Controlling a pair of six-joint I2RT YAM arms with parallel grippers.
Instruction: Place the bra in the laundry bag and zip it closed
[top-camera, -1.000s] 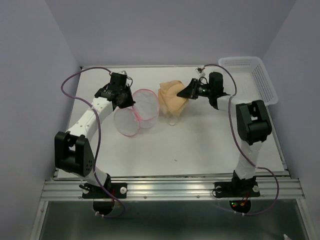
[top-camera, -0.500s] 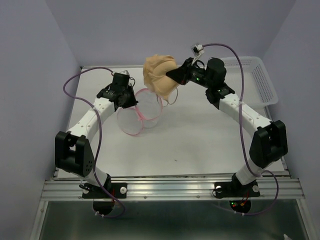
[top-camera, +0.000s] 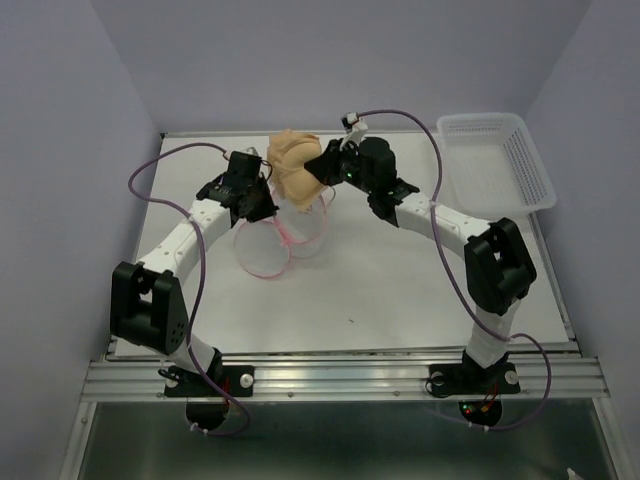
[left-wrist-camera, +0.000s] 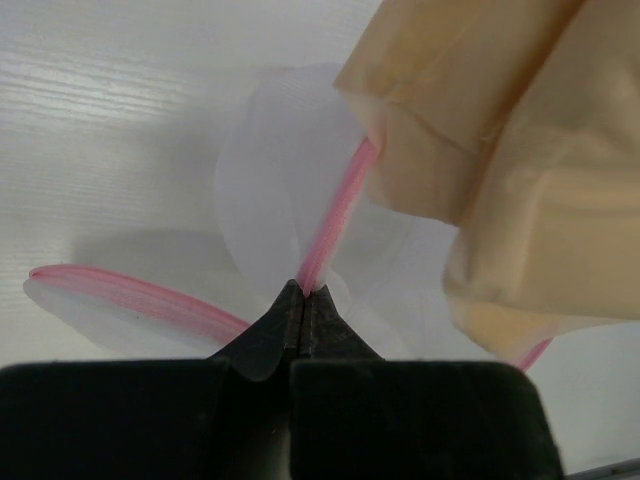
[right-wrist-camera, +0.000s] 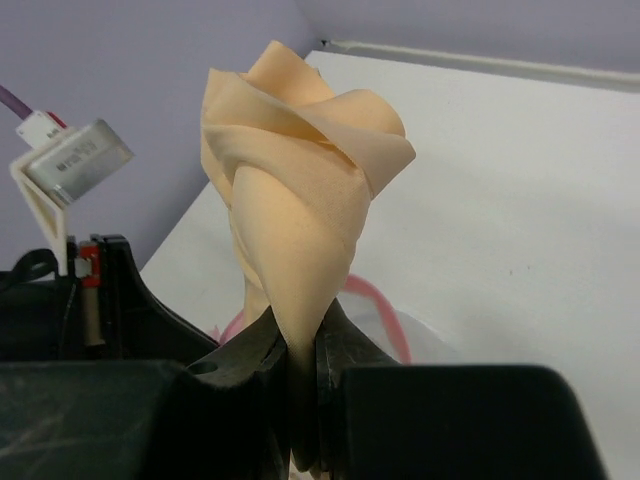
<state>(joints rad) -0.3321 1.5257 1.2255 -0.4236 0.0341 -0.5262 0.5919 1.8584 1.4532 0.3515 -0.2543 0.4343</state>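
The tan-peach bra (top-camera: 293, 165) hangs bunched from my right gripper (top-camera: 322, 168), which is shut on it and holds it just above the open laundry bag (top-camera: 275, 235). The bag is a translucent white mesh pod with a pink rim, lying at the table's middle left. My left gripper (top-camera: 262, 200) is shut on the bag's pink rim (left-wrist-camera: 335, 215) and holds it up. In the left wrist view the bra (left-wrist-camera: 510, 160) fills the upper right, touching the rim. In the right wrist view the bra (right-wrist-camera: 300, 200) stands up from the shut jaws, with the pink rim (right-wrist-camera: 385, 315) behind.
A white plastic lattice basket (top-camera: 497, 160) stands at the table's back right corner. The lavender walls (top-camera: 60, 120) close in left, right and behind. The left arm's wrist (right-wrist-camera: 70, 300) shows close by in the right wrist view.
My right gripper has lifted the bra off the table and carried it left, then lowered it over the bag's open mouth. My left gripper has kept its hold on the rim.
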